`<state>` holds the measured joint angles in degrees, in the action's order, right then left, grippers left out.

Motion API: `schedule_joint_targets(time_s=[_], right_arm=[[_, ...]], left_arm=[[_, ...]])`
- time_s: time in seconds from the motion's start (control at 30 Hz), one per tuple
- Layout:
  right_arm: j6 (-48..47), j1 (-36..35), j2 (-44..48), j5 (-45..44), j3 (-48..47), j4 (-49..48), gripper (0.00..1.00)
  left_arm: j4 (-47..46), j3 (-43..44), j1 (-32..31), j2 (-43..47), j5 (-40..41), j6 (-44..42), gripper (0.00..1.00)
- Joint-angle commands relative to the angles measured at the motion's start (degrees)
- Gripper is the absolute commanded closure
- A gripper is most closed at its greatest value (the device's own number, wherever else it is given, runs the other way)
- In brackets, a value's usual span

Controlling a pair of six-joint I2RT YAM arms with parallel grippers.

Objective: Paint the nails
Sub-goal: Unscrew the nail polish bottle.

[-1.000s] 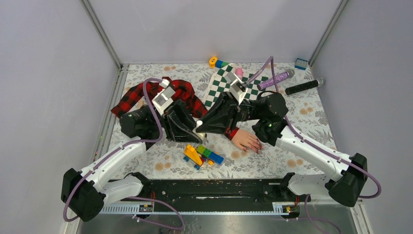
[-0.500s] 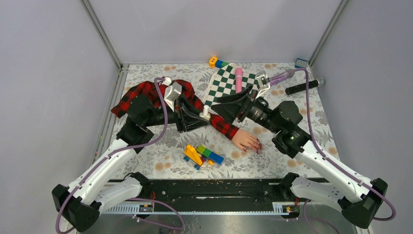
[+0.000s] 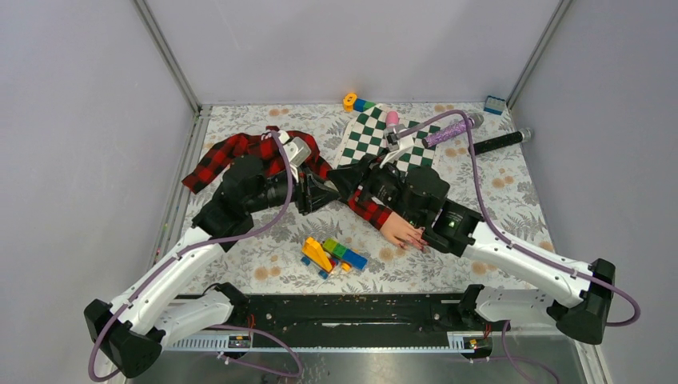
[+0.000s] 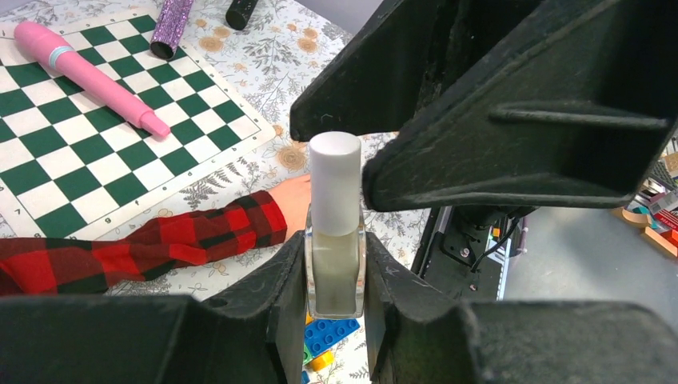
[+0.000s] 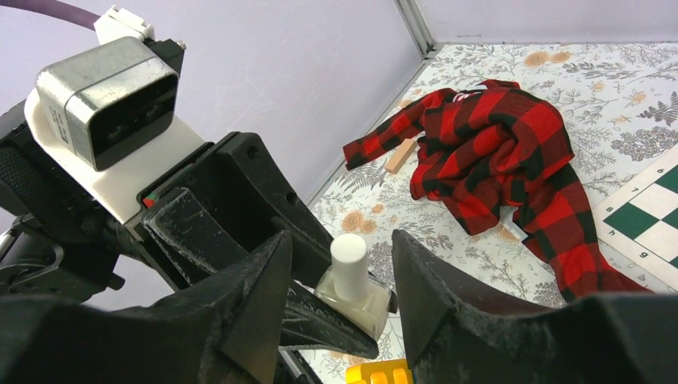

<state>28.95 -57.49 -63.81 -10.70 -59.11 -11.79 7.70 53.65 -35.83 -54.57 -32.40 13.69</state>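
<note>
The left gripper (image 4: 335,260) is still clamping the small pale bottle (image 5: 361,308) upright. The right gripper (image 5: 340,252), drawn back over the chessboard (image 3: 364,136) half a second ago, is returning, its jaws standing partly open either side of the white cap (image 4: 335,180), gripping nothing. The nails (image 3: 414,242) are resting on the counter (image 3: 512,192), beside the right arm.

We show a pale greyish bottle (image 4: 335,280) with a white cap (image 4: 335,180) in the black left tool (image 4: 335,256). Beyond the tool: red-black plaid sleeve (image 4: 160,244), green-white chequered board (image 4: 80,160), pink wand (image 4: 96,76), cream floral surface (image 4: 264,64), dark-red nails (image 3: 421,242).
</note>
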Motion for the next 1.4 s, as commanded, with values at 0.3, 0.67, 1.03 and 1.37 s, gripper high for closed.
schedule_joint_targets(time_s=[0.3, 0.67, 1.03, 1.37], right_arm=[[-0.19, -1.13, -5.09, -1.17, -7.04, 3.55, 0.53], [0.76, -1.13, -5.75, 0.10, -6.65, 2.93, 1.00], [-0.78, 6.34, 1.57, 29.17, -1.30, -7.64, 1.00], [3.47, 9.41, 2.42, 59.17, -1.68, -22.48, 1.00]], left_arm=[[-0.67, 3.39, -0.64, -0.39, 3.09, -1.65, 1.00], [-0.60, 3.47, -0.59, -0.41, 2.67, -1.74, 1.00], [-17.04, 0.22, 2.89, 0.07, -18.32, 10.01, 1.00], [-46.61, -3.36, 3.04, -2.12, -35.38, 30.27, 1.00]])
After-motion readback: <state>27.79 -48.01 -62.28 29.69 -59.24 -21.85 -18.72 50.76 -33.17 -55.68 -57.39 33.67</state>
